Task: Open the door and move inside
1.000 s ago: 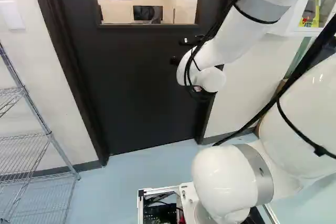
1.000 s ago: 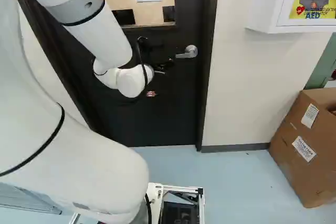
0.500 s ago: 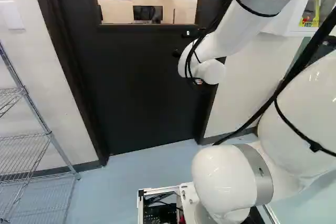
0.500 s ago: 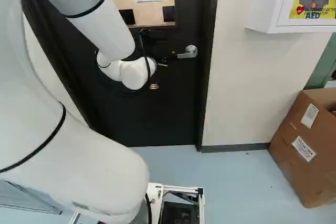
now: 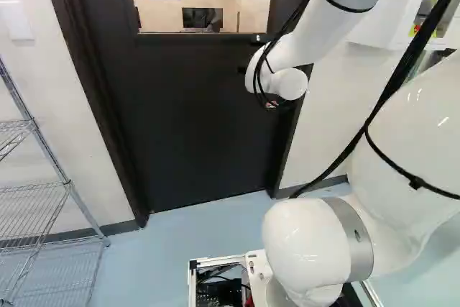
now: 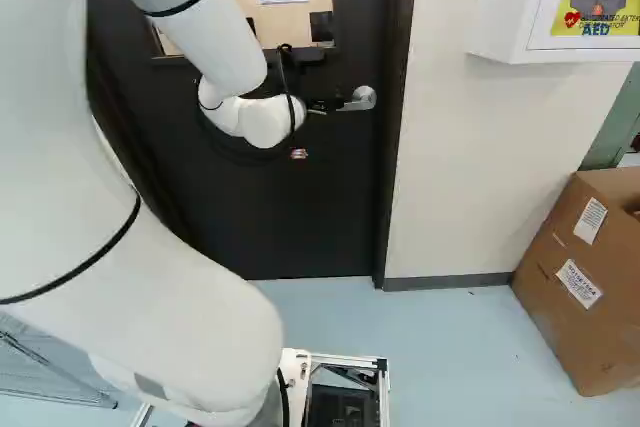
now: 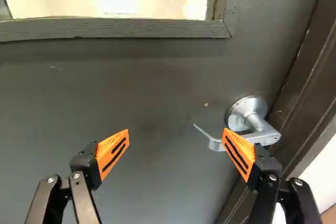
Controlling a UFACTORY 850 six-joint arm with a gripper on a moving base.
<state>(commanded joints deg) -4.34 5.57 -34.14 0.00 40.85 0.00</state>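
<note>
Fingers (image 7: pixel 112 152) spread wide, one overlapping the metal lever (image 7: pixel 266 136) near the door's (image 7: pixel 131 87) frame-side edge; likely rigid, slick, spring-stiff, best taken toward its free tip.

Off-white wall (image 6: pixel 450 167), grey baseboard (image 6: pixel 450 282); pale blue floor (image 6: pixel 450 347). Silver wire shelving unit (image 5: pixel 69 185) at left of left base view. Right base view, right side: brown cardboard box (image 6: pixel 560 292), white wall-mounted cabinet (image 6: pixel 500 12) above. Rectangular glass window (image 5: pixel 251 5): bright beige room beyond, white light streaks.

and here's the pale blue floor (image 6: pixel 450 347), wire rack (image 5: pixel 68 183) standing at left, brown cardboard box (image 6: pixel 575 322) sitting over at right.
</note>
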